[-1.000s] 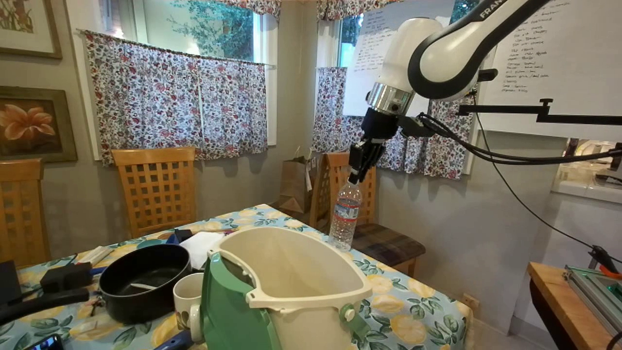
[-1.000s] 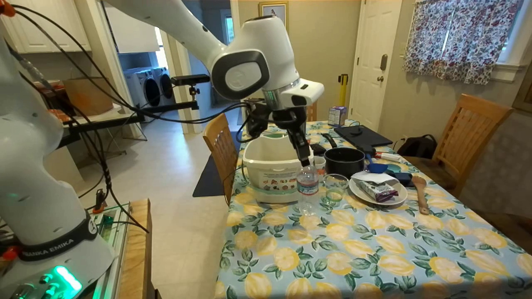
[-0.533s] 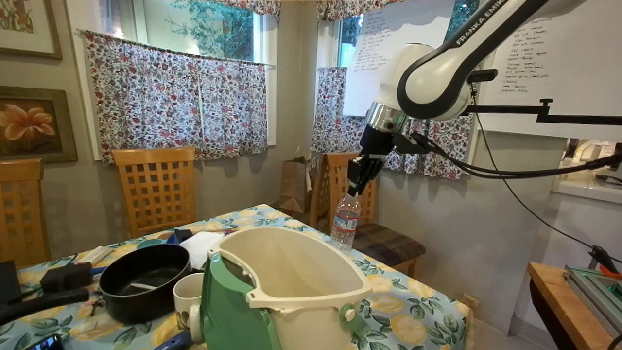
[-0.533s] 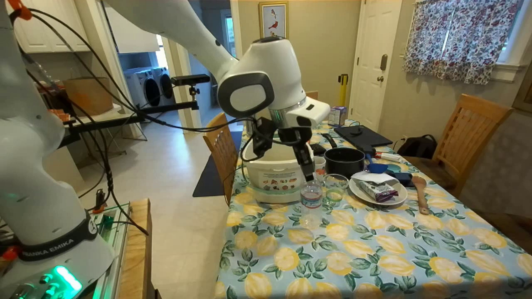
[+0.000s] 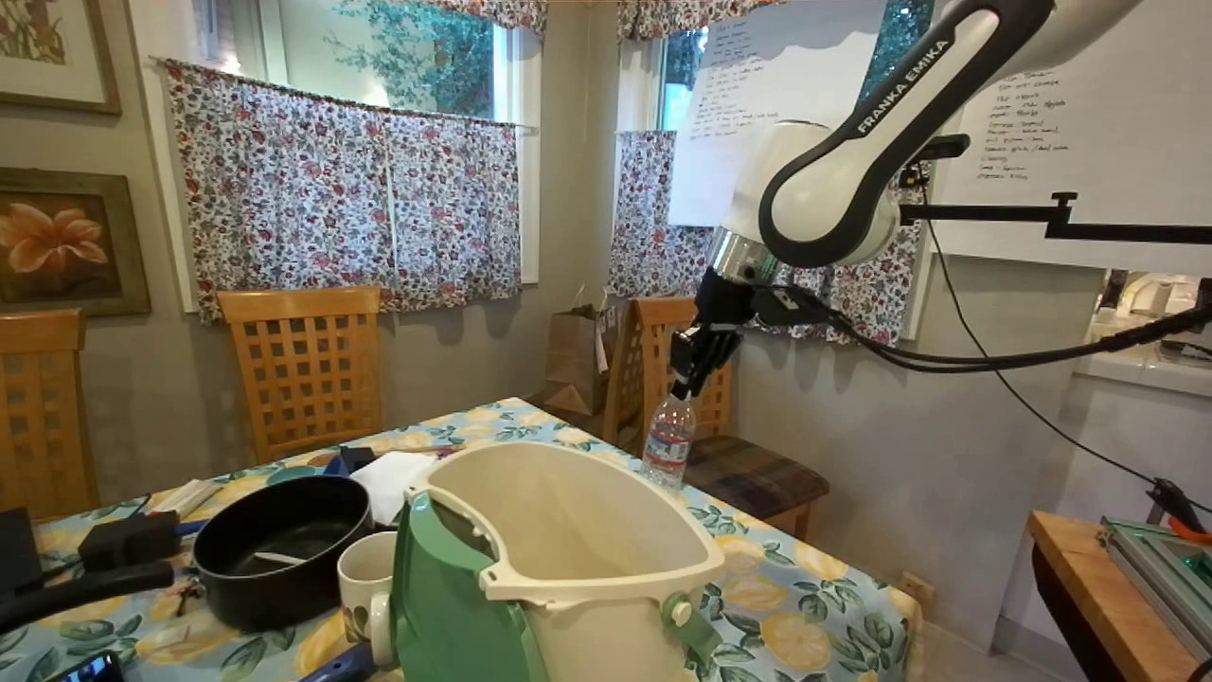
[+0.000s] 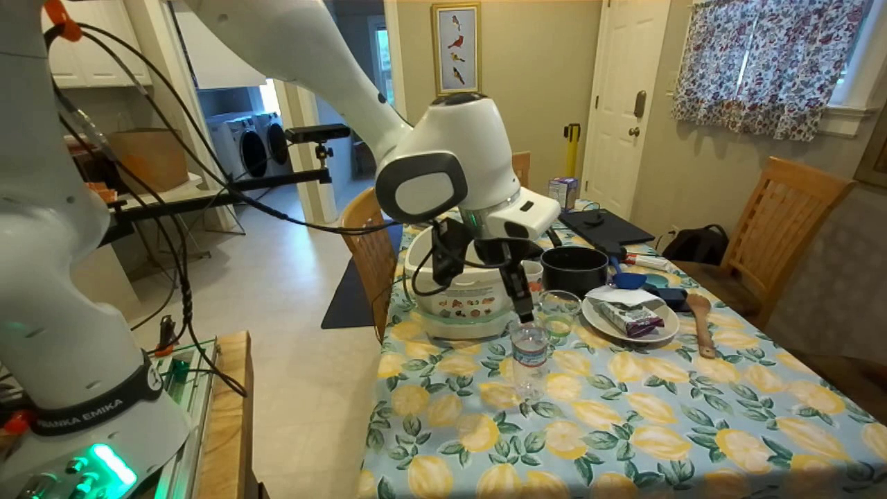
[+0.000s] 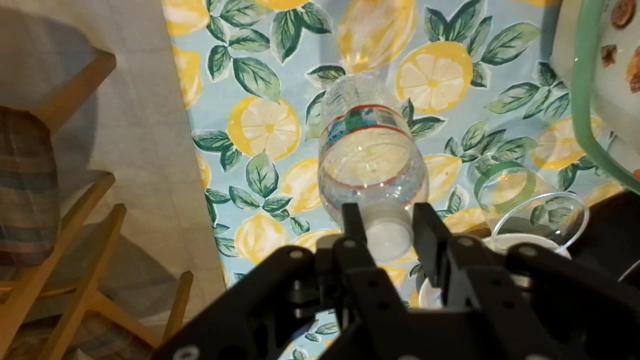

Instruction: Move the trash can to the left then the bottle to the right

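The trash can is a large cream-white bin (image 5: 606, 630) with a green panel (image 5: 459, 597); it stands on the table and shows in both exterior views (image 6: 461, 294). Its green band (image 7: 582, 95) shows at the wrist view's right edge. The bottle is slim and clear with a red-edged bluish label (image 5: 668, 447); it also shows in the other views (image 6: 530, 357) (image 7: 370, 150). My gripper (image 7: 386, 217) is shut on its white cap, a finger on each side, from above (image 5: 684, 388) (image 6: 525, 319). The bottle's base is near the tablecloth; I cannot tell whether it touches.
A clear cup (image 6: 560, 312) stands close beside the bottle. A white mug (image 5: 365, 578), a black pan (image 5: 275, 559), a plate (image 6: 603, 331) with a packet and a wooden spatula (image 6: 701, 326) are on the table. A chair (image 5: 748, 474) stands behind the table edge.
My gripper has moved lower, and the bottle has moved with it, away from the trash can and cup. The trash can has stayed where it was.
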Controlling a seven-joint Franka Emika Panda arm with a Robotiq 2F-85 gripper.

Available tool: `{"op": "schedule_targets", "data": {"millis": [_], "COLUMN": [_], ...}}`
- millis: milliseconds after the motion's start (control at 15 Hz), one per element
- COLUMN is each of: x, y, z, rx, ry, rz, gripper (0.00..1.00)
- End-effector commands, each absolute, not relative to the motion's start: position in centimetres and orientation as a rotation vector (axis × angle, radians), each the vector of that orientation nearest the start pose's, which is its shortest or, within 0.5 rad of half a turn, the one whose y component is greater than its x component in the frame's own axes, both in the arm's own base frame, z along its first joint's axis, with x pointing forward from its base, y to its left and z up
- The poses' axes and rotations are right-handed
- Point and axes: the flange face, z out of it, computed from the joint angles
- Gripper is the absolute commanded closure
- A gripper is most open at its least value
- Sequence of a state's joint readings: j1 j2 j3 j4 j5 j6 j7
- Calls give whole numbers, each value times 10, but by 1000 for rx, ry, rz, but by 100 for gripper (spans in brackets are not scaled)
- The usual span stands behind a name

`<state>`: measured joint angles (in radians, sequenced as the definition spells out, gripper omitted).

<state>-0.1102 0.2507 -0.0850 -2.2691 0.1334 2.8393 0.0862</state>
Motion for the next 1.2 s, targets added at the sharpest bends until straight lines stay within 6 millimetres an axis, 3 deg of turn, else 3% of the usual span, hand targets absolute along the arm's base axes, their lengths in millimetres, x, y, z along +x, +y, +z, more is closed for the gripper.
{"op": "schedule_targets", "data": {"millis": [0, 667, 733, 867, 1000, 1133], "x": [563, 571, 571, 572, 573, 573], "y": [-124, -133, -134, -134, -134, -133], "z": [273, 257, 257, 256, 255, 257], "rx": [-2996, -2990, -2990, -2991, -2991, -2987], "ry": [631, 667, 667, 666, 670, 668], "rz": [-516, -508, -507, -507, -504, -507], "gripper": [93, 93, 80, 93, 43, 40]}}
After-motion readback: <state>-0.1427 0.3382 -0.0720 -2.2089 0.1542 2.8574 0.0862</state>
